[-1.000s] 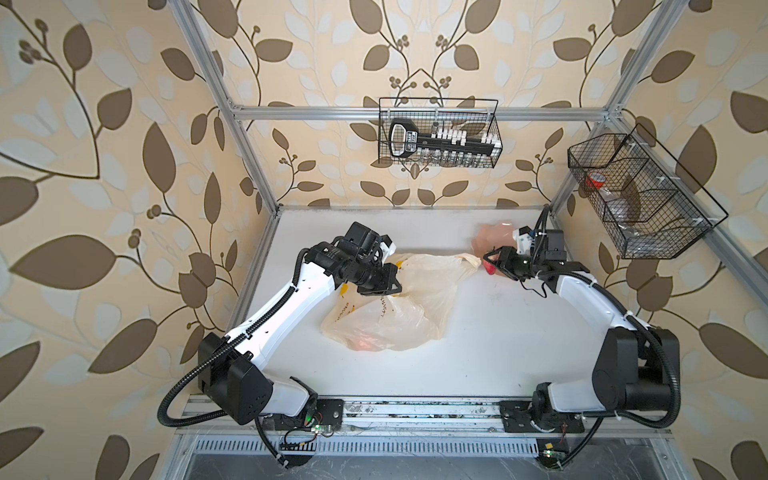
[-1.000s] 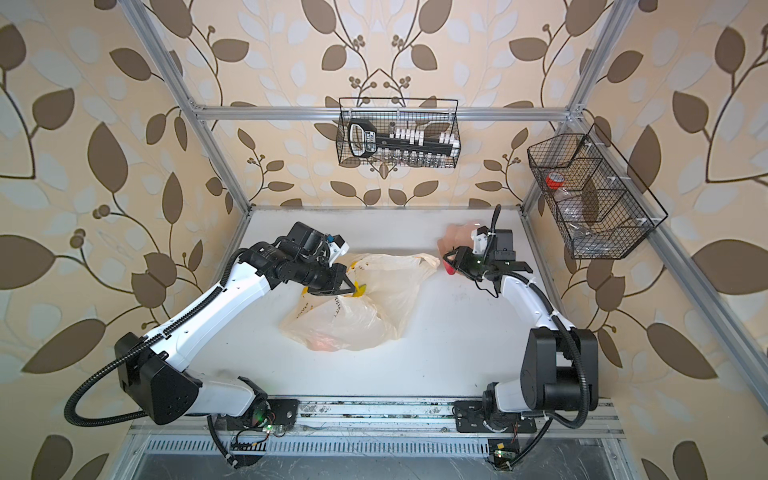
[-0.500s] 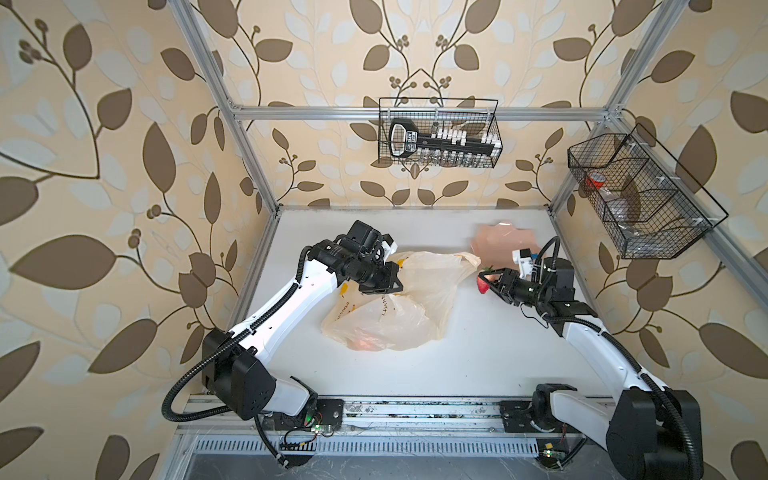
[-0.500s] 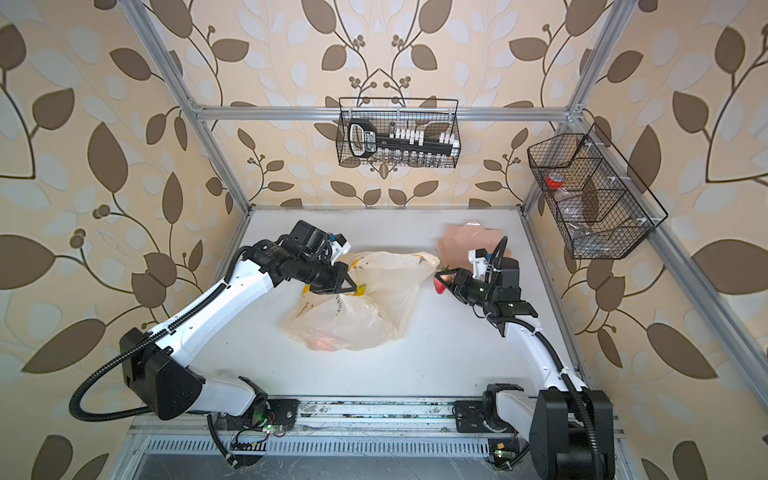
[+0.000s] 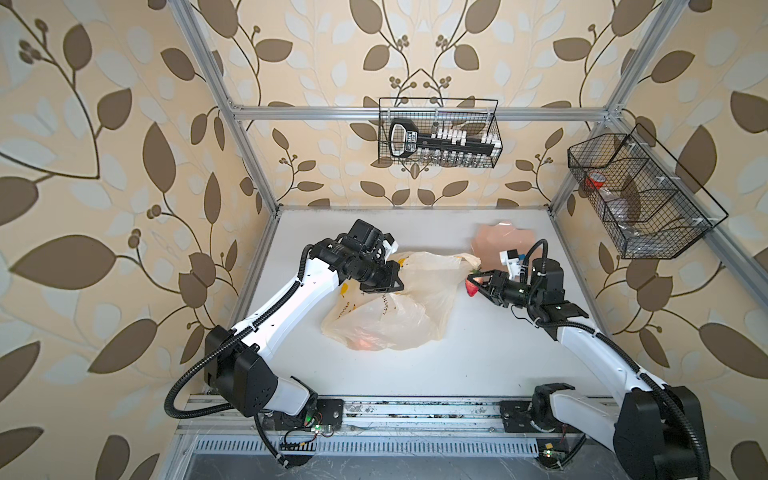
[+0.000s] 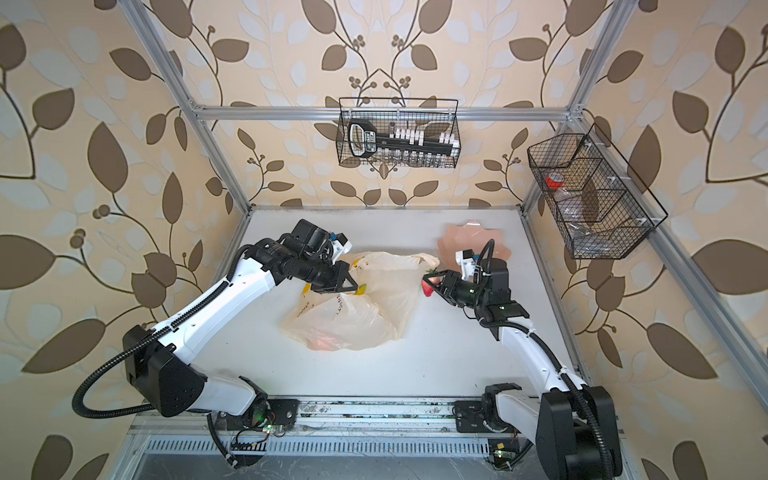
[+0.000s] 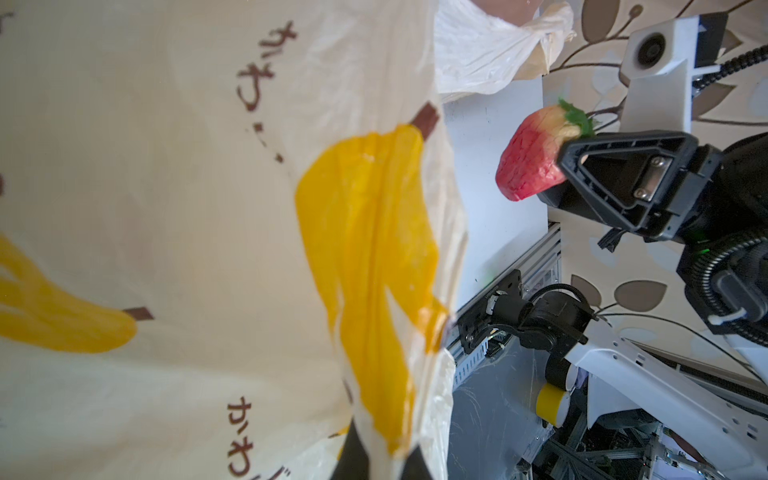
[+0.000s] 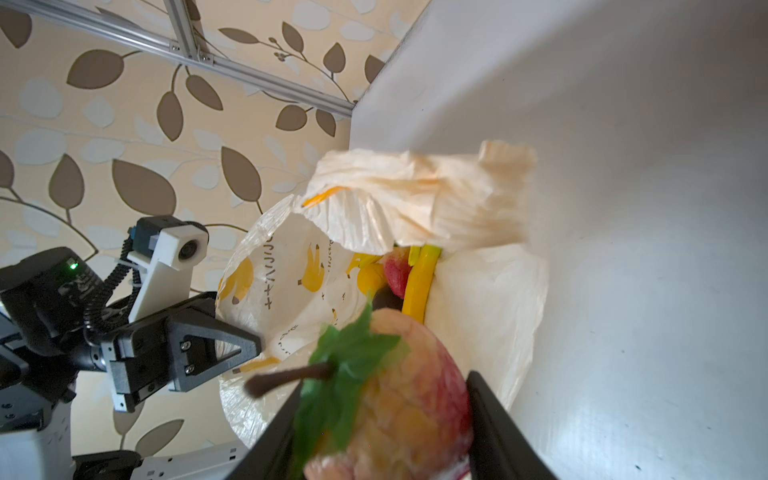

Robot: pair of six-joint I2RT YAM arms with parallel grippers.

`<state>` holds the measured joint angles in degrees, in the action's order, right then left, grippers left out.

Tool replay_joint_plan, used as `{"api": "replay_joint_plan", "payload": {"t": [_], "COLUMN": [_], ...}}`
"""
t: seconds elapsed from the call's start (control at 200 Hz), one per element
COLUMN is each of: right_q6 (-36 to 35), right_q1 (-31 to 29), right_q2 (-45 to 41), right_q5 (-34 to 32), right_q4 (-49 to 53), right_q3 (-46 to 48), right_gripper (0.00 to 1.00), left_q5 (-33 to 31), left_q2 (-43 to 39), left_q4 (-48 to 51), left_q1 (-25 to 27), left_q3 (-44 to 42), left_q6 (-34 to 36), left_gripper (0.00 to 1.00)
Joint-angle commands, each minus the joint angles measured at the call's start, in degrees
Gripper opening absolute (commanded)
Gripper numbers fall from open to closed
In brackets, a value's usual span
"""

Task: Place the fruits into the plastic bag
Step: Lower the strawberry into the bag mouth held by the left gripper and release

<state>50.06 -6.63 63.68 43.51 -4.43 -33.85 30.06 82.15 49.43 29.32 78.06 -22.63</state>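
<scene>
The cream plastic bag with banana prints lies in the middle of the table. My left gripper is shut on the bag's upper edge and holds the mouth raised. My right gripper is shut on a red strawberry with green leaves, just right of the bag's mouth. Inside the bag a yellow banana and a red fruit show. Another reddish fruit glows through the bag's near end.
A pale pink plate lies at the back right, behind my right gripper. A wire basket hangs on the back wall and another basket on the right wall. Metal frame posts stand at the table's corners.
My right gripper has carried the strawberry away from the pink plate, forward and left to the bag's mouth. The left gripper has kept its hold on the bag, hardly moving.
</scene>
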Motion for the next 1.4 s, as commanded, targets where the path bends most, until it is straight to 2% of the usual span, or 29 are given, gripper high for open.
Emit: {"api": "replay_joint_plan", "payload": {"t": [0.0, 0.235, 0.47, 0.855, 1.025, 1.18, 1.31, 1.395], "right_q6": [4.0, 9.1, 11.8, 14.0, 16.0, 16.2, 12.7, 11.3], "right_q1": [-3.4, -11.7, -18.6, -26.5, -30.0, -30.8, -30.2, -29.2], "right_q2": [1.5, 7.6, 17.9, 32.8, 35.5, 34.2, 30.5, 28.1], "right_q5": [-1.7, -5.2, -8.6, -10.8, -11.2, -11.7, -13.1, -13.5], "right_q4": [-5.7, -15.4, -22.8, -28.0, -30.0, -29.8, -23.7, -20.6], "right_q3": [1.3, 1.1, -2.9, -12.8, -13.7, -12.3, -12.2, -11.9], "right_gripper": [0.38, 0.38, 0.37, 0.39, 0.5, 0.71, 0.85, 0.88], "left_q5": [1.6, 1.8, 2.5, 0.4, -0.4, -1.0, -1.2, -1.5], "left_q2": [0.0, -0.1, -0.6, -2.8, -3.2, -3.3, -3.4, -3.4], "left_q4": [-0.6, -0.6, -1.1, 0.8, 1.1, 1.1, 1.3, 1.6], "left_q1": [0.6, 0.6, 0.6, 0.6, 0.5, 0.5, 0.6, 0.5], "left_q3": [2.0, 2.0, 0.5, -3.6, -4.0, -4.0, -4.3, -4.5], "left_q6": [0.9, 0.9, 0.7, 3.6, 3.7, 3.8, 4.1, 4.5], "left_gripper": [0.0, 0.0, 0.0, 0.0, 0.0, 0.0, 0.0, 0.0]}}
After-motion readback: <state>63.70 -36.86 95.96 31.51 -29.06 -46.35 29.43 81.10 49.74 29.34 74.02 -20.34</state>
